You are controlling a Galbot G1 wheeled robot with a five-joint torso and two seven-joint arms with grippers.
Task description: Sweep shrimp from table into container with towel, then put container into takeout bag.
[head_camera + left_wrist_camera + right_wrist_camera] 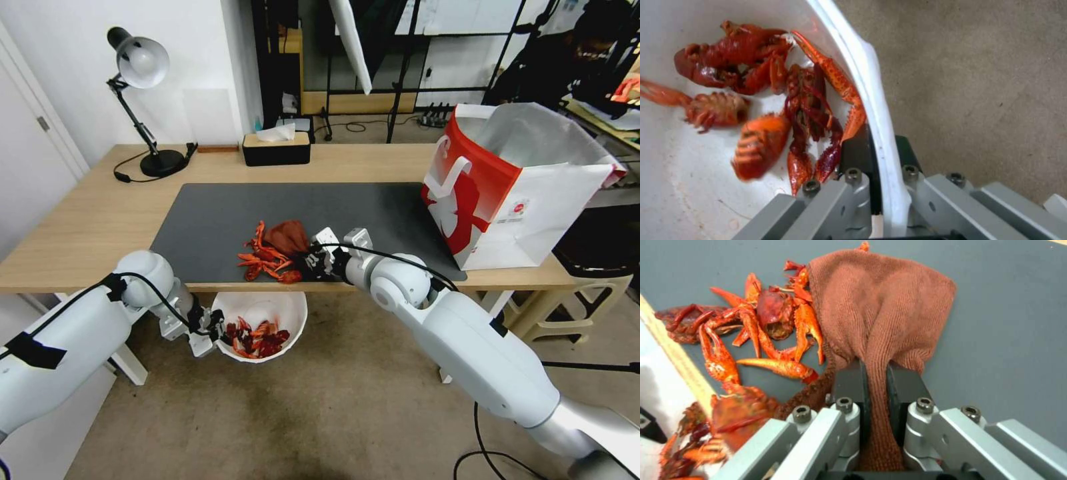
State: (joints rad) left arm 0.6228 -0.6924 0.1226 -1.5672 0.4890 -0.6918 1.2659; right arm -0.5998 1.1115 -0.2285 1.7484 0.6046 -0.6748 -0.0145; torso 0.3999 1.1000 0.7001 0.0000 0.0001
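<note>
Towel (880,306) pinched by right gripper (876,380); left gripper (882,150) clamps container (871,83) rim.

I see the table (93,220), light wood, carrying a dark grey mat (373,207) across its middle, and just left of my right claw (313,261) a cluster of shrimp (265,259) lies on that mat at the near edge, touching the rust-brown towel (288,237) beside them. Well off to that claw's right the takeout bag (513,183) stands upright on the table's right end, partly on the mat. Far beyond the claw, along the back edge, I see a black tissue box (276,148) and a desk lamp (143,100).
</note>
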